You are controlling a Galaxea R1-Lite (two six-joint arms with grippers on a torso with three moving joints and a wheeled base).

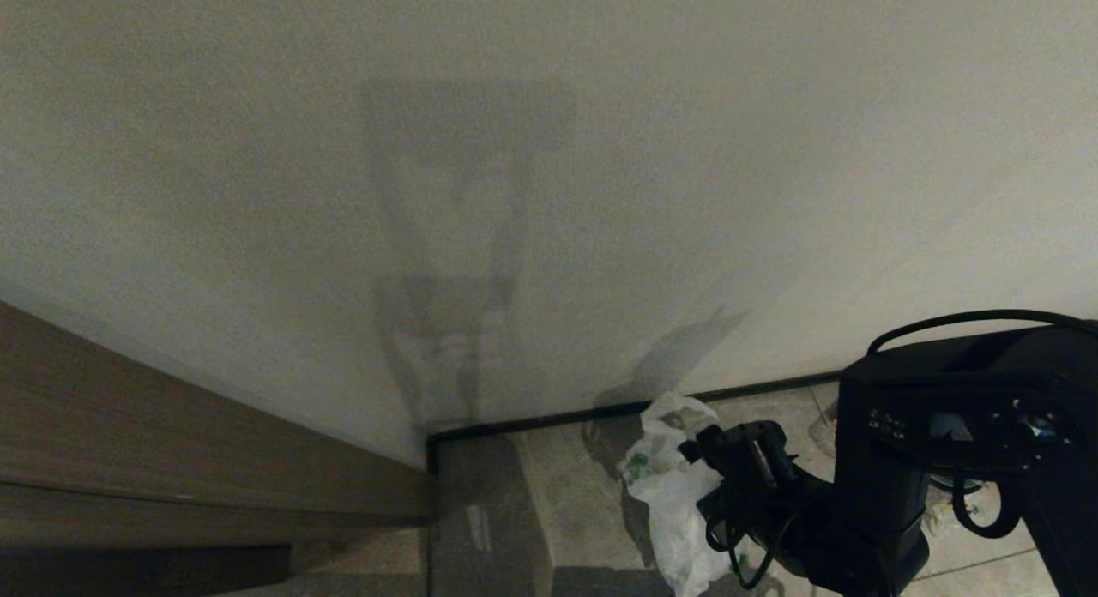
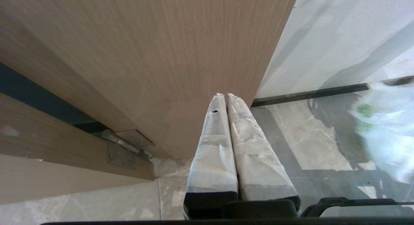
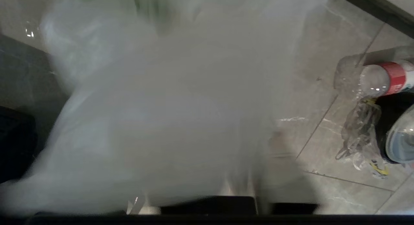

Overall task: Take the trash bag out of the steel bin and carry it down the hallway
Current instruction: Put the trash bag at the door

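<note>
1. We are seeing the trash bag (image 1: 673, 494) hanging at our right gripper above the hallway floor (image 1: 566, 494) near the dark skirting (image 1: 532, 424), seemingly at its drop-off; the steel bin is not in view.
2. Our right gripper (image 1: 699, 451) is reaching low beside the bag; its jaws are apart; whether they are still gripping plastic or letting it go, we cannot tell.
3. Our left gripper (image 2: 225, 97) is idling by the wooden door (image 2: 145, 57), jaws together, empty.

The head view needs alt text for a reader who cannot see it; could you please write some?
The robot's right arm reaches low over grey floor tiles, with the white trash bag beside its right gripper near a pale wall. A brown wooden door stands at left.
</note>
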